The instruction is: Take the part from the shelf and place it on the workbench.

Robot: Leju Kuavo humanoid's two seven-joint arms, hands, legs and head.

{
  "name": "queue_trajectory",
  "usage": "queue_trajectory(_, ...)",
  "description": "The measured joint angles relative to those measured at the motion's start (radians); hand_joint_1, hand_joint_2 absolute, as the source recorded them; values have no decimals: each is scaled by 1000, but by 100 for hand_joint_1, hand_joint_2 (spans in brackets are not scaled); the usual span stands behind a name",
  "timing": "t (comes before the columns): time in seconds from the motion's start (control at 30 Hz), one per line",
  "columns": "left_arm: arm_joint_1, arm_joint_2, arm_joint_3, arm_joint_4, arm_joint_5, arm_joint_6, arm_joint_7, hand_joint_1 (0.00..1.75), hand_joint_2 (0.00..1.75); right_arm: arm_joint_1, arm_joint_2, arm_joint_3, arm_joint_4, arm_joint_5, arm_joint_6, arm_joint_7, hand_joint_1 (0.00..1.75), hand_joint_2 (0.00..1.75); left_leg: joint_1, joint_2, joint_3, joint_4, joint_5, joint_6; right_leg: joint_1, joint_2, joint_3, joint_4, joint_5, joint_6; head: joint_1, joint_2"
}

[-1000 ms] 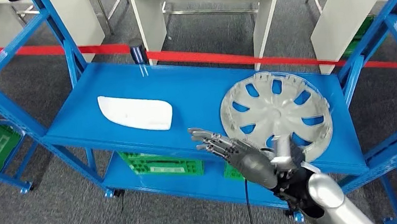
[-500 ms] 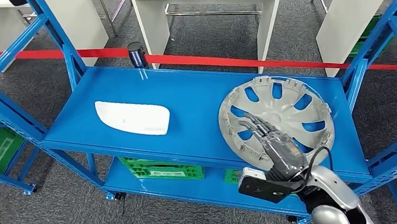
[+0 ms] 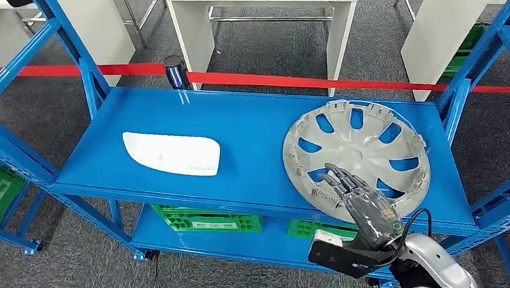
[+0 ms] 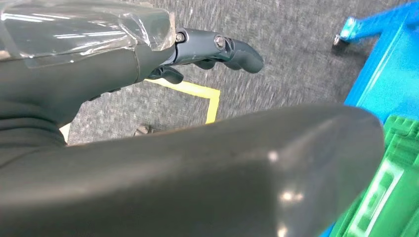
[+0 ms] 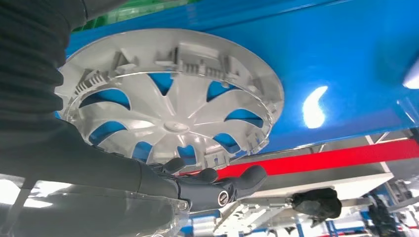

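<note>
Head view: right hand (image 3: pixel 365 200) over hubcap (image 3: pixel 356 151).

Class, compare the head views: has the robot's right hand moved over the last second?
Yes. The right hand swung from beside the shelf's front edge onto the silver wheel cover, fingers over its near spokes.

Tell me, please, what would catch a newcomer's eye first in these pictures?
Most striking is the large silver wheel cover lying inner side up on the right end of the bright blue shelf, with the robot's right hand reaching over its near rim. Next comes the white curved part lying alone on the shelf's left half, and the red barrier belt strung above the grey floor behind.
</note>
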Motion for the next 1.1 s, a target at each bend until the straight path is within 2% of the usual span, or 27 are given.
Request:
queue_trajectory(0.03,-4,0,7,0,-17,-6,-8,0,0,-3,2,-6,5,-8,0,6,0,175,2,0,7,-8,6,3,0,-1,-21,46,-23,-2,1,0)
queue_trajectory(0.1,-12,-1,25,0,-51,-18,-24,0,0,-10,7,-16,22,-14,0,19,0,175,0,1,7,-11,8,7,-1,-1,-87,183,-81,-6,2,0)
queue_trajectory(0.13,-17,-2,34,1,-69,-22,-32,0,0,-15,10,-19,32,-11,0,26,0,175,0,0,7,-10,8,7,-2,-1,-114,239,-99,-4,2,0)
queue_trajectory(0.17,-21,-2,43,2,-84,-26,-39,0,0,-20,14,-23,42,-7,-1,32,0,175,0,0,7,-10,8,6,-3,-1,-126,260,-102,3,2,0)
queue_trajectory(0.2,-26,-2,52,3,-98,-29,-46,0,0,-28,19,-27,52,0,-1,37,0,175,0,-1,7,-9,7,5,-5,-2,-115,237,-87,12,2,0)
queue_trajectory(0.27,-35,-2,69,7,-123,-33,-59,0,0,-50,31,-34,70,20,-2,47,0,175,0,-1,7,-1,2,-2,-12,-4,-47,95,-30,29,3,0)
queue_trajectory(0.3,-39,-1,77,9,-134,-35,-65,0,0,-63,36,-36,80,33,-2,51,0,175,-2,-2,5,7,-3,-8,-13,-4,-13,30,-7,30,2,0)
queue_trajectory(0.33,-44,0,84,11,-146,-36,-71,0,0,-75,43,-37,89,47,-1,56,0,175,-4,-2,1,14,-7,-14,-12,-4,8,-11,6,25,2,0)
queue_trajectory(0.4,-52,3,96,16,-166,-38,-82,0,0,-99,55,-37,113,73,7,63,0,175,-6,-2,-5,22,-11,-23,-7,-3,13,-23,12,8,1,0)
queue_trajectory(0.47,-60,9,105,24,-183,-38,-94,0,0,-121,66,-34,136,96,24,66,0,175,-1,-1,-9,31,-16,-30,-9,-2,12,-22,14,-3,0,0)
queue_trajectory(0.5,-64,12,110,29,-190,-37,-100,0,0,-132,71,-33,147,107,32,68,0,175,1,-1,-17,50,-30,-35,-11,-2,12,-23,15,-8,0,0)
queue_trajectory(0.53,-67,16,114,35,-198,-35,-105,0,0,-143,77,-29,158,117,41,69,0,175,3,-1,-35,91,-54,-41,-14,-2,13,-24,16,-12,-1,0)
queue_trajectory(0.6,-73,23,121,51,-212,-30,-116,0,0,-162,86,-18,183,133,57,70,0,175,6,-1,-99,224,-117,-51,-12,-2,12,-23,15,-16,-2,0)
queue_trajectory(0.63,-76,27,126,60,-219,-28,-120,0,0,-169,89,-11,197,138,66,70,0,175,8,-1,-132,287,-139,-53,-11,-2,12,-23,15,-16,-3,0)
queue_trajectory(0.67,-79,30,130,68,-224,-27,-124,0,0,-174,92,-2,209,141,76,71,0,175,8,-1,-151,320,-142,-53,-10,-2,12,-23,15,-16,-3,0)
queue_trajectory(0.7,-81,34,135,75,-229,-26,-127,0,0,-177,94,5,219,142,85,71,0,175,9,-1,-153,315,-127,-52,-9,-1,13,-23,14,-17,-3,0)
queue_trajectory(0.73,-83,37,139,81,-233,-26,-128,0,0,-181,95,12,227,140,95,71,0,175,9,-1,-132,265,-94,-48,-7,-1,15,-23,14,-17,-3,0)
queue_trajectory(0.77,-85,41,144,87,-238,-26,-130,0,0,-185,96,19,233,138,104,72,0,175,9,-1,-97,189,-54,-42,-7,0,16,-24,14,-17,-2,0)
queue_trajectory(0.83,-92,49,154,96,-246,-25,-132,0,0,-194,97,31,245,129,120,73,0,175,4,-1,-38,63,-7,-31,-3,2,17,-25,13,-14,-2,0)
queue_trajectory(0.87,-95,53,159,101,-250,-24,-134,0,0,-197,97,36,251,123,127,74,0,175,0,-1,-27,36,-1,-27,-1,1,16,-25,13,-12,-2,0)
queue_trajectory(0.93,-100,58,166,110,-255,-22,-136,0,0,-201,97,44,262,110,135,76,0,175,-5,-1,-26,28,-1,-20,-1,1,16,-29,14,-2,-2,0)
queue_trajectory(1.0,-102,62,173,119,-259,-18,-139,0,0,-205,95,49,270,96,140,78,0,175,-1,0,-17,12,7,-10,-1,0,9,-17,5,5,-1,0)
queue_trajectory(1.03,-104,63,176,125,-262,-16,-141,0,0,-209,94,51,275,89,144,80,0,175,1,0,-12,3,12,-5,-1,0,-6,15,-12,4,0,0)
queue_trajectory(1.1,-108,66,183,139,-266,-12,-145,0,0,-214,89,54,288,81,148,85,0,175,1,0,-9,-3,16,1,-1,0,-69,143,-67,-3,1,0)
